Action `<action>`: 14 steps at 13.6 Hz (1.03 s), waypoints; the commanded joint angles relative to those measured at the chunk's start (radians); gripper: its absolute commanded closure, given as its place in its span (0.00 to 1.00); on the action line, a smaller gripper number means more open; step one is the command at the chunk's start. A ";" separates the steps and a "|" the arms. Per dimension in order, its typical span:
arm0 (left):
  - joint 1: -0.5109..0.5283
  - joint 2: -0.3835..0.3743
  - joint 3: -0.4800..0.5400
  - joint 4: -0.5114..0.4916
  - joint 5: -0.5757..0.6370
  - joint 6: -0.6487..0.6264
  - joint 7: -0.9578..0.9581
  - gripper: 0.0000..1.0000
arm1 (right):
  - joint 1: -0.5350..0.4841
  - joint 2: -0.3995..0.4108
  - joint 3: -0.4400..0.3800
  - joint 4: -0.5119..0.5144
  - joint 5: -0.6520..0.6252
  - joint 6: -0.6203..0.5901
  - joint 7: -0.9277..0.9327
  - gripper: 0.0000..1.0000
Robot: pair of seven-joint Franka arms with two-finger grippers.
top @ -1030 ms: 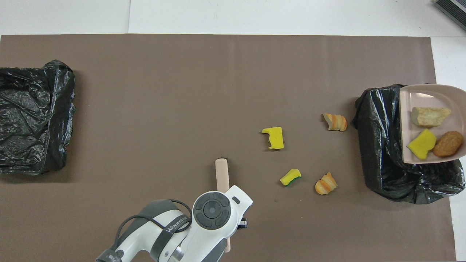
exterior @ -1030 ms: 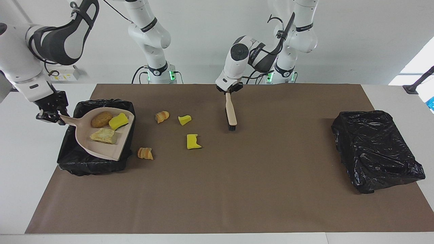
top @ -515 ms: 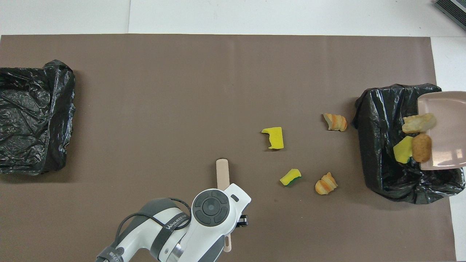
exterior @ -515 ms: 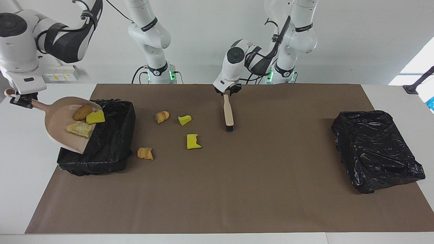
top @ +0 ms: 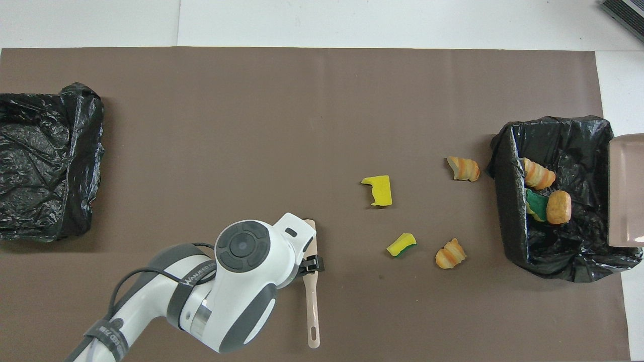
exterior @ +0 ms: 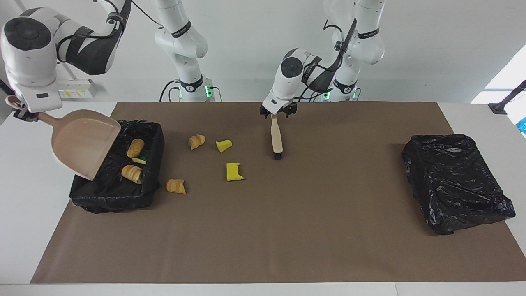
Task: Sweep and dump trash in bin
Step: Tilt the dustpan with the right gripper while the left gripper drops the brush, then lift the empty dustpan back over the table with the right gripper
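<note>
My right gripper [exterior: 25, 116] is shut on the handle of the beige dustpan [exterior: 82, 139], which is tipped steeply over the black-lined bin [exterior: 107, 202] at the right arm's end. The pan [top: 626, 191] is empty. Three trash pieces lie in the bin [top: 507, 211]: two bread chunks [top: 538, 173] [top: 558, 207] and a green-backed sponge [top: 536, 203]. Several trash pieces lie on the mat beside the bin: bread [exterior: 196, 141] [exterior: 176, 186] and yellow sponge [exterior: 224, 145] [exterior: 234, 172]. The brush [exterior: 276, 137] lies on the mat, with my left gripper [exterior: 279, 111] open just over its handle [top: 313, 301].
A second black bag-lined container [exterior: 456, 183] sits at the left arm's end of the brown mat [exterior: 287, 230]. White table surface borders the mat on all sides.
The right arm tipped the dustpan up and its three pieces slid into the bin. The left gripper opened and let go of the brush.
</note>
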 commanded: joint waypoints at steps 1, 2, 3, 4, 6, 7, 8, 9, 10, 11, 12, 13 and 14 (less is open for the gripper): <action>0.122 -0.027 -0.005 0.025 0.042 -0.061 0.055 0.00 | -0.006 -0.022 0.011 -0.011 0.013 -0.008 0.000 1.00; 0.163 -0.036 -0.007 0.031 0.055 -0.079 0.079 0.00 | -0.004 -0.022 0.009 -0.013 0.062 -0.006 0.017 1.00; 0.201 -0.043 -0.005 0.033 0.073 -0.096 0.106 0.00 | -0.004 -0.022 0.008 -0.013 0.124 -0.003 0.039 1.00; 0.244 -0.058 -0.007 0.033 0.082 -0.107 0.136 0.00 | -0.003 -0.023 0.009 -0.014 0.162 -0.005 0.064 1.00; 0.330 -0.081 -0.005 0.034 0.087 -0.134 0.227 0.00 | 0.008 -0.028 0.014 -0.020 0.220 -0.006 0.168 1.00; 0.378 -0.096 -0.005 0.034 0.094 -0.148 0.269 0.00 | 0.010 -0.028 0.026 -0.025 0.255 -0.003 0.214 1.00; 0.422 -0.111 -0.005 0.034 0.116 -0.177 0.329 0.00 | 0.010 -0.029 0.062 -0.028 0.277 0.003 0.259 1.00; 0.468 -0.124 -0.005 0.036 0.127 -0.203 0.394 0.00 | 0.020 -0.023 0.092 -0.026 0.280 0.012 0.333 1.00; 0.513 -0.133 -0.005 0.037 0.134 -0.217 0.456 0.00 | 0.042 -0.015 0.106 -0.025 0.288 0.017 0.433 1.00; 0.547 -0.142 -0.005 0.039 0.151 -0.229 0.507 0.00 | 0.071 -0.006 0.109 -0.026 0.323 0.021 0.513 1.00; 0.579 -0.148 -0.005 0.040 0.180 -0.240 0.556 0.00 | 0.097 0.014 0.109 -0.025 0.349 0.043 0.581 1.00; 0.608 -0.151 -0.005 0.057 0.208 -0.243 0.613 0.00 | 0.128 0.030 0.110 -0.023 0.360 0.090 0.636 1.00; 0.628 -0.152 -0.005 0.083 0.211 -0.256 0.665 0.00 | 0.166 0.055 0.109 -0.022 0.372 0.121 0.723 1.00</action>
